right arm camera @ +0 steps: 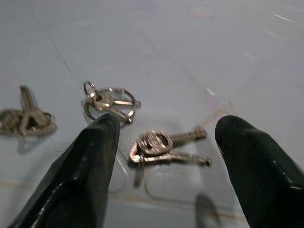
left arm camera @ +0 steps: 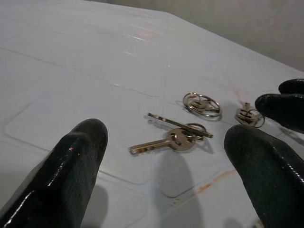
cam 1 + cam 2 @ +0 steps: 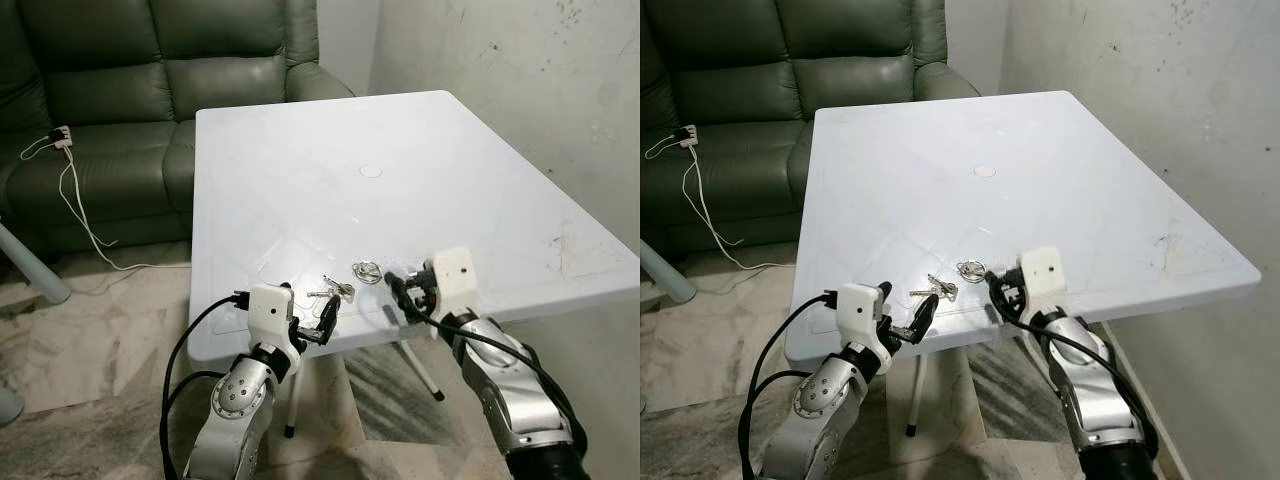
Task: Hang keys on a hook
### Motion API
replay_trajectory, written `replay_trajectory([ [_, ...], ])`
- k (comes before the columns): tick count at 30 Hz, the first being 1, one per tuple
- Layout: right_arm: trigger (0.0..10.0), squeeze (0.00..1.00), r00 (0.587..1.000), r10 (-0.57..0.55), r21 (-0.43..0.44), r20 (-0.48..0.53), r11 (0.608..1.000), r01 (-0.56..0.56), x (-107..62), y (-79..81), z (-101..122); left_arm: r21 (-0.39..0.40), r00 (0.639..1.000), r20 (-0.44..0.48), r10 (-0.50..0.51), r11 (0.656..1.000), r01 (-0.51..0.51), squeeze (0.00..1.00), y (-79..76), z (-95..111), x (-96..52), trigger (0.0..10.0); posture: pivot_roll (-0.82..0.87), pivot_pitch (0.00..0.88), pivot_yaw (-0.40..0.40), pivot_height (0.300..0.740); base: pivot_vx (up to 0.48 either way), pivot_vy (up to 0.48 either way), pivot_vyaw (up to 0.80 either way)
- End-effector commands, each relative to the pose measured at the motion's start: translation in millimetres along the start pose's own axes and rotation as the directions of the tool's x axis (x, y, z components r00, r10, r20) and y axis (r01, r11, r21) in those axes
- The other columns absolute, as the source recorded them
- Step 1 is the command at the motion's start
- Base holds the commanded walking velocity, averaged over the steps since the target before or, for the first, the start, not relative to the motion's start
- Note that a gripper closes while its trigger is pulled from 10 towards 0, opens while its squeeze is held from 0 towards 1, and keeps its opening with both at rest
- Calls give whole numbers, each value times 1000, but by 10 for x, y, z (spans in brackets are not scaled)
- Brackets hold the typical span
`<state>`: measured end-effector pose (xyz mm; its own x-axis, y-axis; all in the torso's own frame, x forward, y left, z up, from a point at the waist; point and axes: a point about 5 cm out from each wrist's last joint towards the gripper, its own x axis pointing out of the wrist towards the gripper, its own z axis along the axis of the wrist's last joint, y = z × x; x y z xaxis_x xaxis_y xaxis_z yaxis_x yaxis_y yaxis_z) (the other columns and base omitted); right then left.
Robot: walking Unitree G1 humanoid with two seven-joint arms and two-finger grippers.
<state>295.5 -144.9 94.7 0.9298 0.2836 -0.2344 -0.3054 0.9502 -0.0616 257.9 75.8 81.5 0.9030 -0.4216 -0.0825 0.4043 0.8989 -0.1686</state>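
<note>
Three key bunches [image 3: 341, 291] lie on the white tabletop [image 3: 420, 180] near its front edge; left end effector [image 3: 327, 320] at their 7 o'clock, right end effector [image 3: 398, 296] at 3 o'clock, both wide

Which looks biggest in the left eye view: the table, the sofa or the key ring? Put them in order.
1. White table, biggest.
2. Green sofa, cut off by the picture's edge and farther away, so its true size is unsure.
3. Key ring, tiniest.
</note>
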Motion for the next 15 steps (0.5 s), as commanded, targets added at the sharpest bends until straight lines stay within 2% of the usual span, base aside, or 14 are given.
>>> replay_trajectory([
  [1,10000,0,1000,9,-18,-27,1000,-9,-15,-10,-40,-19,1000,22,-12,1000,12,0,-94,56,30,10000,-65,32,-49,740,0,0,0],
  [11,10000,0,997,58,-45,-43,997,-60,-40,82,-84,-17,1000,20,-11,1000,11,0,-97,65,23,10000,-61,34,-48,740,0,0,0],
  [12,9373,0,997,63,-43,-41,997,-65,-40,93,-85,-17,1000,20,-10,1000,10,0,-97,66,24,10000,-60,34,-48,740,0,0,0],
  [13,9490,0,997,65,-42,-43,997,-67,-39,103,-88,-18,1000,20,-8,1000,9,0,-97,66,24,10000,-58,36,-49,740,0,0,0],
  [14,8235,0,997,71,-36,-43,997,-72,-36,126,-91,-18,1000,20,-7,1000,7,0,-99,67,22,10000,-59,36,-49,740,0,0,0],
  [15,7725,0,997,71,-34,-43,997,-73,-32,141,-90,-18,1000,19,-5,1000,5,0,-97,67,24,10000,-59,36,-49,740,0,0,0],
])
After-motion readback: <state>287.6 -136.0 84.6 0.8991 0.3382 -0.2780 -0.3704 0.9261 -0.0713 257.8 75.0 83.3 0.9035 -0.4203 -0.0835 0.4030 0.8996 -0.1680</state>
